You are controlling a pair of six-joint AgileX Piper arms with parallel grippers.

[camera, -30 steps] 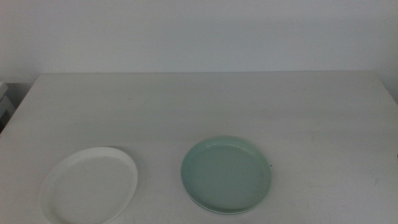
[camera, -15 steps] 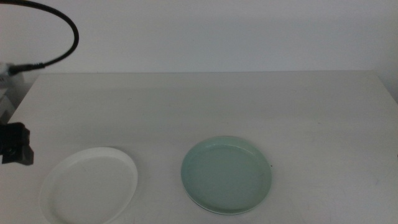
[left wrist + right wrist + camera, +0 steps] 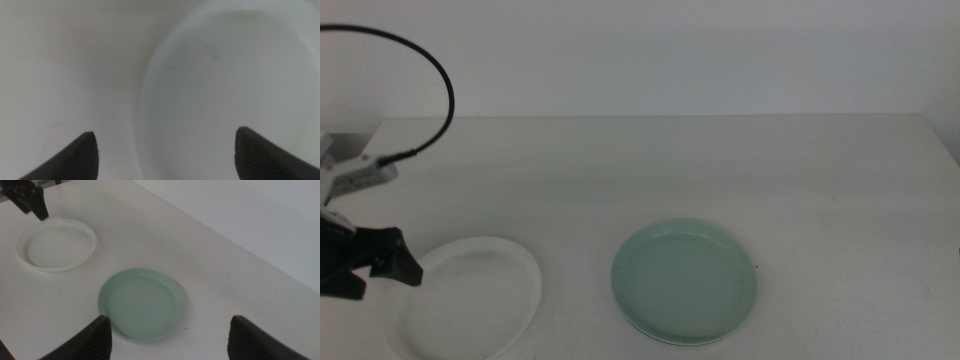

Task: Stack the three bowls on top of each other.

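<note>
Left gripper [image 3: 382, 268] over white bowl's [image 3: 470, 305] outer rim — jaws spread.
Right gripper [image 3: 167, 330], out of the middle view, hangs wide open above the mint green bowl [image 3: 141, 304].

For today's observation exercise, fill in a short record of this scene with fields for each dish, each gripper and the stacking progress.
white bowl: alone on the table, near left
mint green bowl: on top of another dish, only a pale rim edge showing beneath
left gripper: open, at the white bowl's left rim
right gripper: open, raised, out of the middle view
progress: white bowl not yet stacked
</note>
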